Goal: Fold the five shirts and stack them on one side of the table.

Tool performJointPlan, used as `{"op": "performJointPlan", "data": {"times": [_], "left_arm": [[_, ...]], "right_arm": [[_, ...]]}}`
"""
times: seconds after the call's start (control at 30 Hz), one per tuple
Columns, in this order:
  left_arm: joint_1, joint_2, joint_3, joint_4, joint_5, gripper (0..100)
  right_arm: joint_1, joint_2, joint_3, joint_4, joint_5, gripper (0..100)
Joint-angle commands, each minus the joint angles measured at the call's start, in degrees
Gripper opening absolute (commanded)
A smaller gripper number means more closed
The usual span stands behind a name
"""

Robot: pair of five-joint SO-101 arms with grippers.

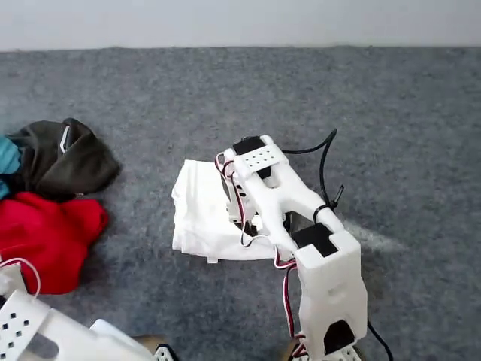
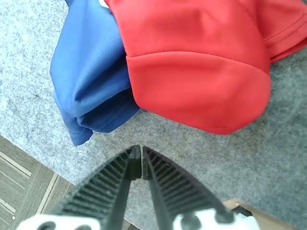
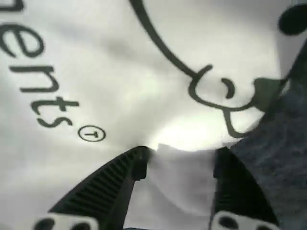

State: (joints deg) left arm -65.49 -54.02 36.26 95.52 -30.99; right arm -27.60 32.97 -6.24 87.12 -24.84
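Note:
A partly folded white shirt (image 1: 201, 214) with dark print (image 3: 120, 72) lies mid-table. My right arm (image 1: 301, 218) stretches over it. Its gripper (image 3: 182, 163) is down on the cloth at the shirt's edge, open, with a raised fold of white fabric between the fingers. At the table's left side a red shirt (image 1: 45, 233) (image 2: 196, 62) lies beside a blue shirt (image 2: 91, 72) (image 1: 7, 158) and a dark olive shirt (image 1: 68, 158), all crumpled. My left gripper (image 2: 141, 160) hovers shut and empty near the mat's edge, just short of the blue and red shirts.
A grey mat (image 1: 376, 113) covers the table, bare to the back and right. The left arm's white body (image 1: 30, 331) fills the front left corner. Past the mat's edge lie wood flooring (image 2: 19, 182) and a brown corner (image 2: 249, 211).

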Motion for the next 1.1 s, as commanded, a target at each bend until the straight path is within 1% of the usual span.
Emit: {"op": "performJointPlan", "data": {"times": [0.0, 0.07, 0.17, 0.27, 0.37, 0.43, 0.5, 0.57, 0.67, 0.73, 0.77, 0.83, 0.93, 1.0, 1.07], "left_arm": [[0.26, -0.79, -0.13, -0.88, -0.35, 2], [0.26, -0.79, -0.13, -0.88, -0.35, 2], [0.26, -0.79, -0.22, -0.88, -0.35, 2], [0.26, -0.79, -0.4, -0.88, -0.35, 2], [0.26, -0.79, -0.48, -0.88, -0.35, 2], [0.26, -0.79, -0.48, -0.88, -0.35, 2], [0.26, -0.79, -0.48, -0.88, -0.35, 2], [0.26, -0.79, -0.48, -0.88, -0.35, 2], [0.26, -0.79, -0.48, -0.88, -0.35, 2], [0.26, -0.79, -0.48, -0.88, -0.35, 2], [0.26, -0.79, -0.48, -0.88, -0.44, 2], [0.26, -0.79, -0.22, -1.93, -0.44, 2], [0.26, -0.79, -0.31, -3.34, -0.44, 2], [0.26, -0.79, -0.48, -3.69, -0.44, 2], [0.26, -0.79, -0.4, -3.69, -0.44, 2]], "right_arm": [[1.1, 2.86, -2.55, -0.57, 5.63, 0.6], [1.1, 3.47, -3.87, -0.48, 8.44, 2.3], [1.1, 2.59, -4.04, -0.13, 11.78, 0.9], [1.45, -0.75, -4.04, 3.74, 16.0, 1.0], [4.44, -4.7, -3.96, 8.13, 23.21, 1.0], [7.96, -6.99, -3.96, 10.24, 30.77, 1.0], [12.35, -8.84, -3.96, 11.3, 41.05, 1.0], [16.84, -10.24, -3.96, 11.21, 53.98, 1.0], [21.93, -11.38, -4.13, 9.89, 75.69, 1.0], [24.13, -11.56, -5.19, 6.55, 88.0, 1.0], [24.84, -11.56, -6.07, 4.18, 93.01, 1.0], [25.36, -11.47, -7.56, -1.01, 99.96, 1.0], [24.92, -11.38, -8.0, -8.66, 106.55, 1.0], [23.78, -11.38, -8.0, -11.91, 108.92, 1.0], [22.55, -11.47, -8.0, -12.88, 109.19, 1.0]]}}
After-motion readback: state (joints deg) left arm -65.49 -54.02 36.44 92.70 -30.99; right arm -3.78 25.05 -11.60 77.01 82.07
